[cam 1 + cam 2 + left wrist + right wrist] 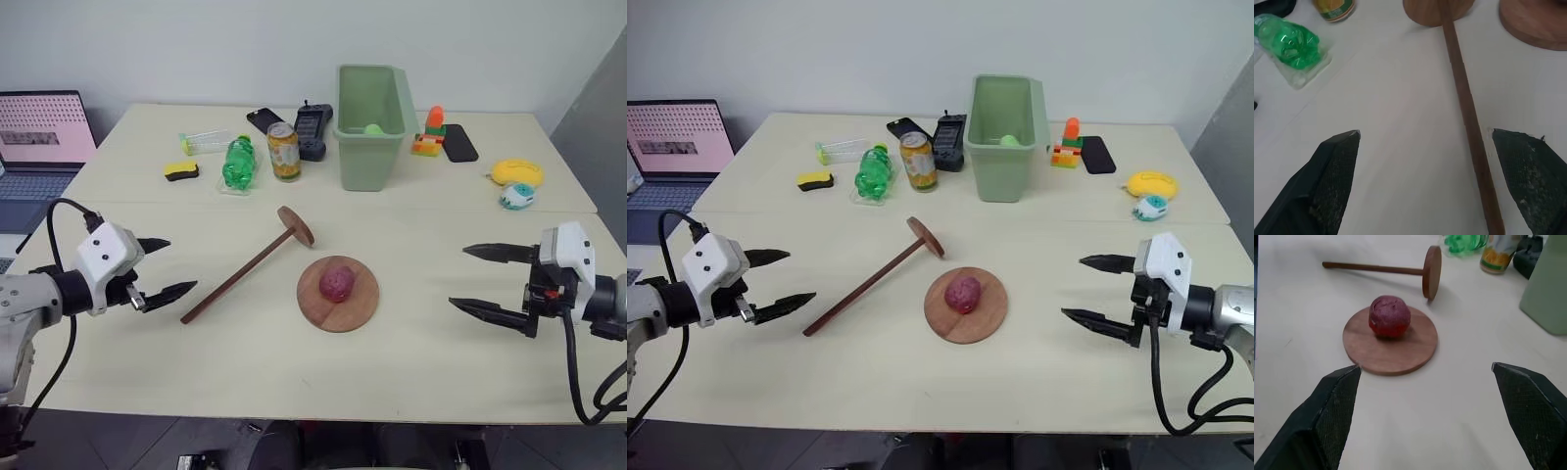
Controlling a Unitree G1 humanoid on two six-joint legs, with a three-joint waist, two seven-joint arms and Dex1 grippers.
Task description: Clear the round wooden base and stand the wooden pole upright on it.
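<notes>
A: Any legible print?
B: None; yellow can label too small to read, laptop cut off at frame's left edge.
A: Task items?
B: Round wooden base frame centre, dark red ball on it. Wooden pole lies flat, left of base.
A: Pincers?
B: Left gripper spread wide, empty, near pole's free end. Right gripper wide, empty, well right of base

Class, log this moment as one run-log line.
left pincer open | right pincer open | red ball on round wooden base | wooden pole lying
</notes>
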